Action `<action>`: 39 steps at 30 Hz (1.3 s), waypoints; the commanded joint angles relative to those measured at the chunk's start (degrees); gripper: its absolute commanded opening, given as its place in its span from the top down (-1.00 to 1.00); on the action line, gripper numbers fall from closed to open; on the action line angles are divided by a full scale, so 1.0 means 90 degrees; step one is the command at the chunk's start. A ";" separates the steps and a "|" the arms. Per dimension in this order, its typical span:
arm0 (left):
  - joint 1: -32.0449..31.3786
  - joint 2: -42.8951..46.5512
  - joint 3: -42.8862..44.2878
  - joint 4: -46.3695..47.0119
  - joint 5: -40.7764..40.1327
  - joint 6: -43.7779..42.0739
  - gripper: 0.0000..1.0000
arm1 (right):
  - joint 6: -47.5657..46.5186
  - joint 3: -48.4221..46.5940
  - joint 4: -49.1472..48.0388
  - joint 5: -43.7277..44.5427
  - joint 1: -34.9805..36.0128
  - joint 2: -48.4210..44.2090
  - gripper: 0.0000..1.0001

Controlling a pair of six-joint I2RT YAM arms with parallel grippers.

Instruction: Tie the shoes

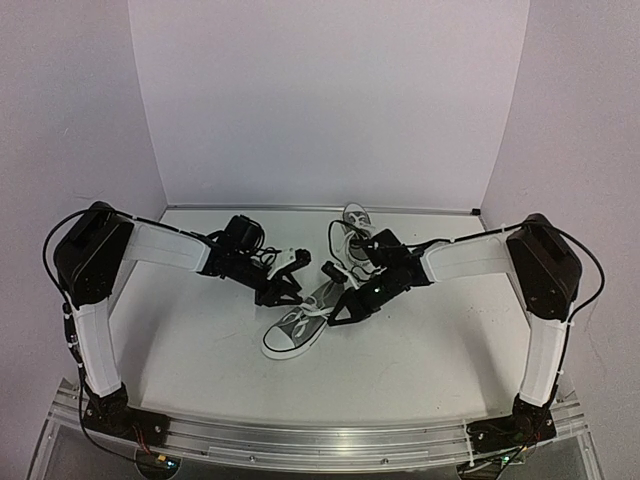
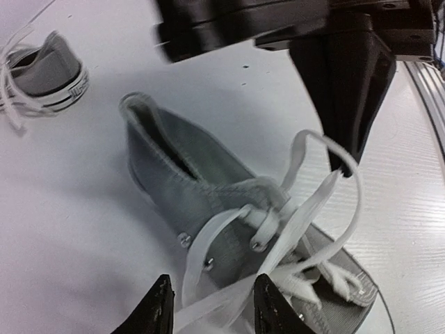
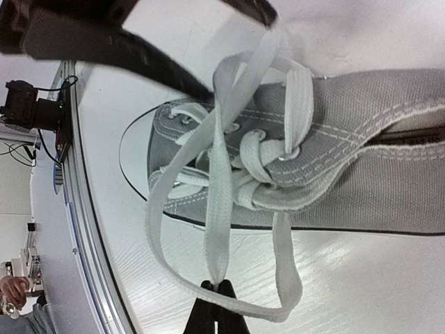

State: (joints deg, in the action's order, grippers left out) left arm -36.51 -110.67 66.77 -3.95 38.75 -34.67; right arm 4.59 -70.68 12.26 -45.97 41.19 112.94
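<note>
Looking down from above, two black-and-white arms reach inward and meet over the near shoe [image 1: 295, 332], a small grey sneaker lying mid-table [image 1: 420, 350] with its white toe cap pointing toward the front left. Both grippers crowd its heel end and hide the opening from above.

The left gripper [image 2: 213, 296] has its fingers partly apart. A flat strand of the white lace [image 2: 306, 216] runs up between them, and neither finger is pressed against it. The right gripper [image 3: 217, 287] is closed tight, pinching one strand of the lace so that it is drawn away from the shoe in a long, loose loop. More loops cross over the tongue and eyelets.

From the left wrist, the right gripper's dark finger hangs in front of the shoe's far side and blocks part of the table. From the right wrist, the left gripper appears as a dark bar across the top, above the toe.

The far shoe [image 1: 356, 222] lies near the back wall [image 1: 330, 100], just behind the first. The right arm's wrist partly covers it, and its laces trail loose.

An aluminium rail [image 1: 330, 435] runs along the near edge. Black cables [image 1: 50, 260] loop beside each arm. A person's hand [image 3: 10, 289] shows beyond the rail.
</note>
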 commanded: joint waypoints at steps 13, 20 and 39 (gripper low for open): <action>0.0443 -0.0114 -0.0048 -0.0512 -0.0417 -0.1379 0.22 | 0.0048 0.0105 0.0073 0.0176 0.0023 -0.0235 1.00; 0.0512 -0.0545 0.0472 -0.0850 -0.0397 -0.1721 0.26 | 0.0066 0.0081 0.0079 0.0171 0.0023 -0.0254 1.00; 0.0503 -0.1014 0.1023 -0.1496 -0.0374 -0.2192 0.74 | 0.0072 0.0080 0.0093 0.0170 -0.0035 -0.0280 1.00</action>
State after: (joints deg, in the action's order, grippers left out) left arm -32.18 -119.52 74.28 -16.34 34.33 -53.16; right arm 5.10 -68.97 13.13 -44.82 41.13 112.90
